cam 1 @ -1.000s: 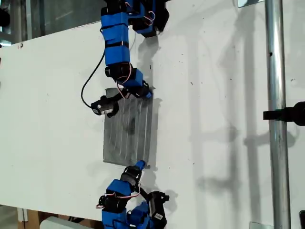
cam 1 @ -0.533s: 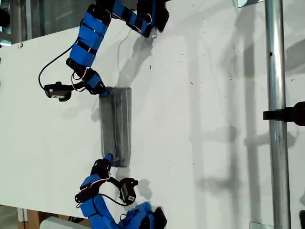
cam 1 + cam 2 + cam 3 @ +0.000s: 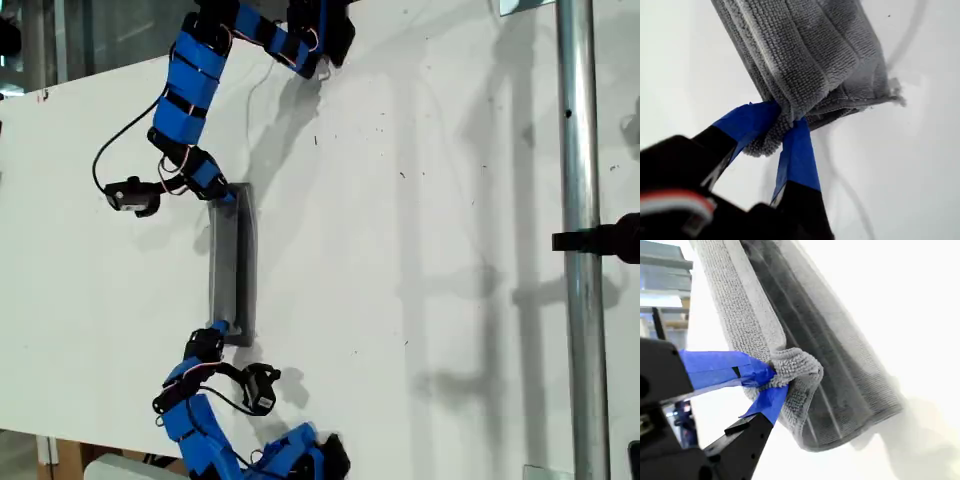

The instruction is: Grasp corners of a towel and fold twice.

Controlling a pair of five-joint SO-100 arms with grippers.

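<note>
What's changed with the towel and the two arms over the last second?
Both arms swept toward the exterior view's left, carrying the towel edge over, so the wide cloth is now a narrow folded strip. My first hand and my second hand remain pinched on its corners. The table and metal pole are unchanged.

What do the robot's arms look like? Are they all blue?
Mostly. Both arms are bright blue blocks joined by black motors, with thin black cables looping off them and small red and white wires at the joints. My first gripper and my second gripper each have black fingers wrapped in blue tape at the tips.
</note>
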